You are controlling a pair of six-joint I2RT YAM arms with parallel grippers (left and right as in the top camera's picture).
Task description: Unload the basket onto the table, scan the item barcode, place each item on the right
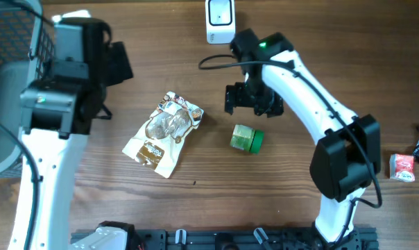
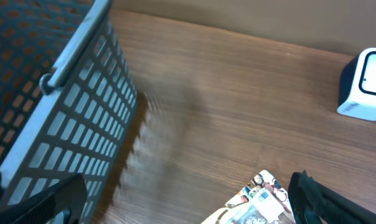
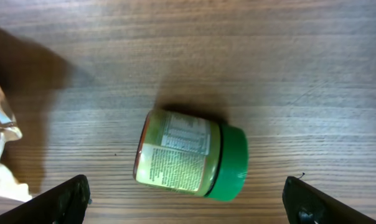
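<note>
Notably, right tool (image 3: 188, 208) gaped empty above green-lidded jar (image 3: 188, 154) lying sideways on worktop (image 3: 300, 62); off-centre pinch could roll it away from scanner (image 1: 220, 21).

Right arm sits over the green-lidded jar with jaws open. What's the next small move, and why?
Probably lower the right gripper and close on the jar: it lies on its side, free, below the open fingers, away from the scanner. Whether it's already scanned isn't visible.

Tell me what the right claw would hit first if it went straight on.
Probably the jar, lying on its side right under the open right claw; how far below is hard to judge.
</note>
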